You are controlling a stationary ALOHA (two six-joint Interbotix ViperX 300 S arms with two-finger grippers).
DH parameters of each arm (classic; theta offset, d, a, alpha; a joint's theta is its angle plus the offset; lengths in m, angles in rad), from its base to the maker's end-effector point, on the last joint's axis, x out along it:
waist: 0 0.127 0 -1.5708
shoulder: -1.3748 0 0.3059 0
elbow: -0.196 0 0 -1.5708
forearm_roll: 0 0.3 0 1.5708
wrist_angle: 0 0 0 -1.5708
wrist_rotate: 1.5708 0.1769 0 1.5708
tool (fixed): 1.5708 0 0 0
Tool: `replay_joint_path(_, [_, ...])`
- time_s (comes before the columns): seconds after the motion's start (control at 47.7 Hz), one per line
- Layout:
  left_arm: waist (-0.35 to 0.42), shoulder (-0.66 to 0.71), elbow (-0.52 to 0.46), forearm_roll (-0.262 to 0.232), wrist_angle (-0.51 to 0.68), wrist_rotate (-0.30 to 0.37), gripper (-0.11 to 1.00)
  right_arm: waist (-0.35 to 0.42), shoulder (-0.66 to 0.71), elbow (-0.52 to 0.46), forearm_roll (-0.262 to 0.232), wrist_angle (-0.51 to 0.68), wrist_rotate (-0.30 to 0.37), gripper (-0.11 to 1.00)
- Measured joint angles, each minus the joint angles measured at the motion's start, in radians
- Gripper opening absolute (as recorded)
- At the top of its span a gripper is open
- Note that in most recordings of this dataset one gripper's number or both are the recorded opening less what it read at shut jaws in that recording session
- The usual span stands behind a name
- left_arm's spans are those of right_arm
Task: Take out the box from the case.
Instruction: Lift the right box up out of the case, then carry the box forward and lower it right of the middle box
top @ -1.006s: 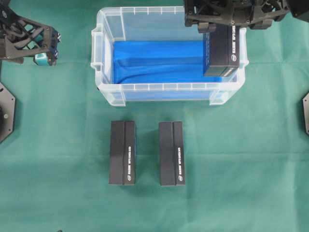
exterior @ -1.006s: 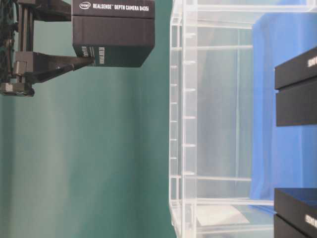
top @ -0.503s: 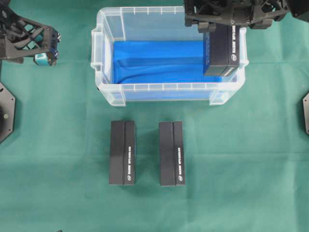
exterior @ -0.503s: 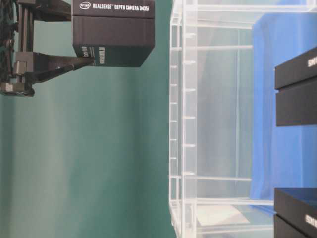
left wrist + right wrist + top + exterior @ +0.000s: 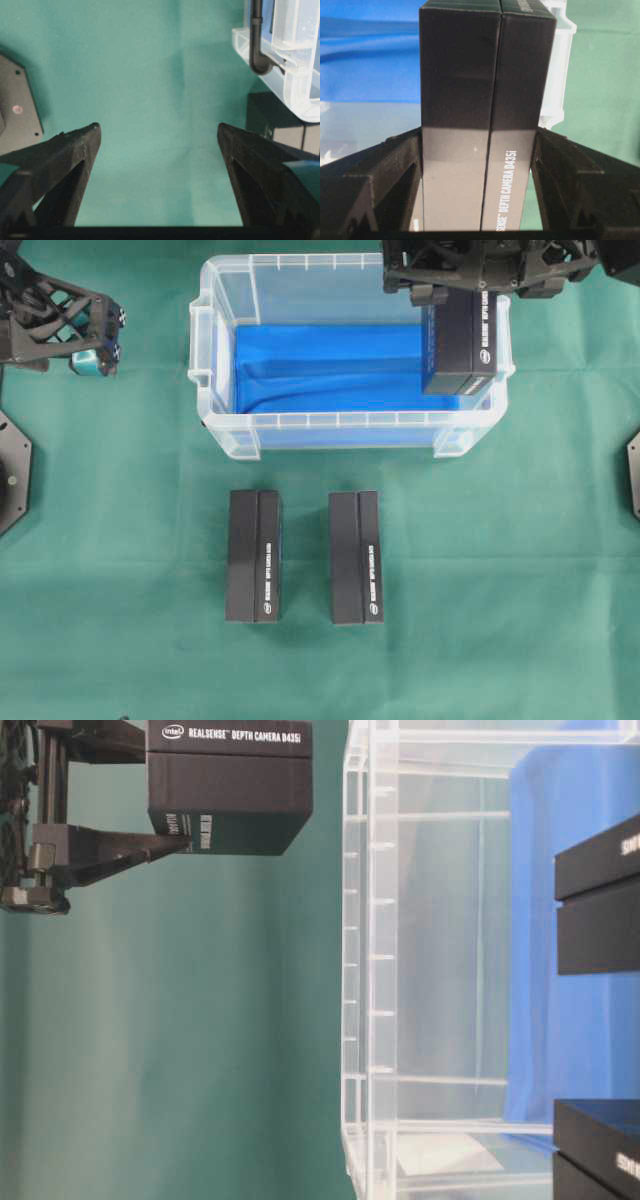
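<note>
Clamped between the right gripper [image 5: 479, 150] jaws by its two long flat sides: a rigid black rectangular cardboard box [image 5: 485, 100], likely light, smooth-faced, apt to slip if loosened. Below those jaws, a clear plastic rimmed case [image 5: 350, 430], only blue lining inside. Far off, left gripper [image 5: 159, 145] jaws spread, empty.

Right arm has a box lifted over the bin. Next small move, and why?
Probably carry the held box toward the near side, past the bin's front wall. The right gripper clamps it, lifted above the rim but over the blue lining. Two boxes already lie on the cloth there.
</note>
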Motion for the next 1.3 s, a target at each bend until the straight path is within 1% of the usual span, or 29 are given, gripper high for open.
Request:
replay_joint_path(0.105, [0.0,0.0,0.0,0.0,0.002,0.0,0.97,0.021,0.0,0.0,0.0,0.0,0.002,0.64])
replay_joint_path(0.23, [0.0,0.0,0.0,-0.002,0.002,0.002,0.97,0.072,0.0,0.0,-0.005,0.0,0.021,0.64])
replay_joint_path(0.608, [0.0,-0.012,0.0,-0.002,0.002,0.002,0.97,0.265,0.0,0.0,-0.018,0.025,0.187,0.64])
replay_joint_path(0.901, [-0.002,-0.012,0.0,-0.002,0.002,0.0,0.97,0.425,0.008,0.0,-0.018,0.046,0.342,0.64])
replay_joint_path(1.048, [-0.002,-0.012,0.0,-0.002,0.011,0.0,0.97,0.491,0.021,0.0,-0.02,0.048,0.413,0.64])
replay_joint_path(1.194, [-0.002,-0.012,0.0,-0.002,0.015,0.0,0.97,0.545,0.032,-0.003,-0.02,0.048,0.46,0.64])
replay_joint_path(1.299, [0.0,-0.012,0.0,-0.002,0.015,0.0,0.97,0.557,0.032,-0.005,-0.018,0.048,0.465,0.64])
